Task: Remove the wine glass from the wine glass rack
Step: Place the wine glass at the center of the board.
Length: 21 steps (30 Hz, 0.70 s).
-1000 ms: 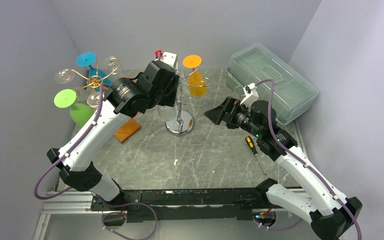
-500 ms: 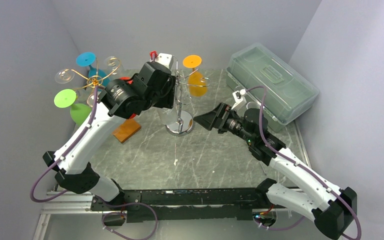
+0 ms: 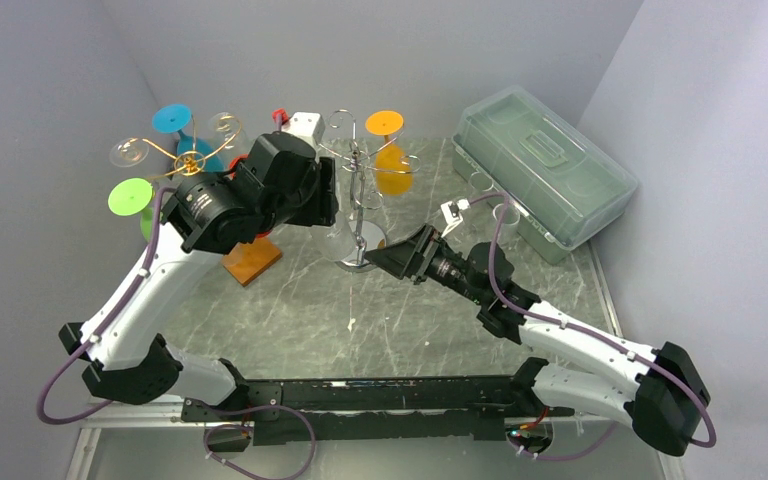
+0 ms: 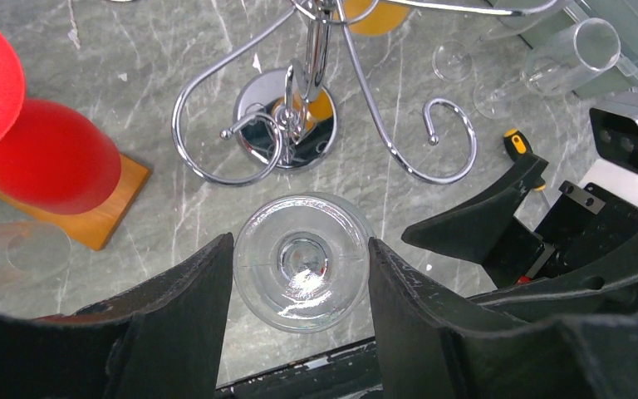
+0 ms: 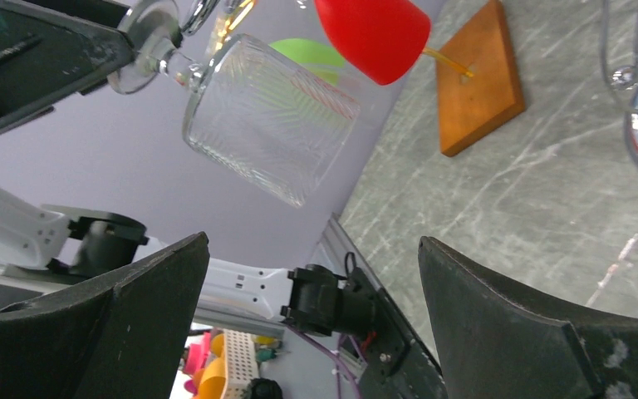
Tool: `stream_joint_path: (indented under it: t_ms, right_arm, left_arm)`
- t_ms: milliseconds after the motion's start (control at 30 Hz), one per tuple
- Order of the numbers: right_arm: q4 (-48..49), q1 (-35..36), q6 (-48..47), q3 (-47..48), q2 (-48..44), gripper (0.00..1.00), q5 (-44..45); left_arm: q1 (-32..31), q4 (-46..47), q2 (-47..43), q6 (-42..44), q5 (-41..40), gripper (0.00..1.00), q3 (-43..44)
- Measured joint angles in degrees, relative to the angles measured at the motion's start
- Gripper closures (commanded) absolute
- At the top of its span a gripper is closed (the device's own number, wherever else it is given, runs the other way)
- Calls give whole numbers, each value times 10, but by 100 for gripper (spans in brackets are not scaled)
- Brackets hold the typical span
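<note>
Left wrist view: the left gripper (image 4: 299, 245) is found pinching the clear wine glass (image 4: 303, 264) by its round foot, one finger at either side of the disc. The glass is held inverted, bowl hanging down, above the table (image 4: 166, 58) and just beside the wine glass rack (image 4: 255, 116). No chrome hook is seen touching it, so it is judged to be off its arm. In the right wrist view the ribbed bowl is seen apart from everything. The right gripper (image 5: 313, 243) is spread to its full width and aimed at the bowl, with nothing between its fingers.

Step in hand: removal is judged all but done, and a hand-over or a steadying of the bowl appears to be in preparation. The next move calls for the right gripper to be brought around the bowl and pressed in gently, or for the glass to be carried clear and set down. The rack's curled arms and the red glass (image 4: 46, 154) nearby are to be avoided.
</note>
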Motion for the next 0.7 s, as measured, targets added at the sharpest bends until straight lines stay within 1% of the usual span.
stream_joint_path:
  t_ms: [167,333,467,700]
  right_arm:
    - [94,18,33,-21,17,2,17]
    - [181,35,67,-30,61,2,23]
    - [221,43,88,-31,92,3,23]
    - [294,47,117,-33,118,7,23]
  left_arm:
    - [0,2,-17,-18,12,74,-27]
    - [0,7,-30,-35,21,74,-46]
    - [0,14,-40,-45,25,74,-52]
    - [1,31,-66,-64,30,75,-68]
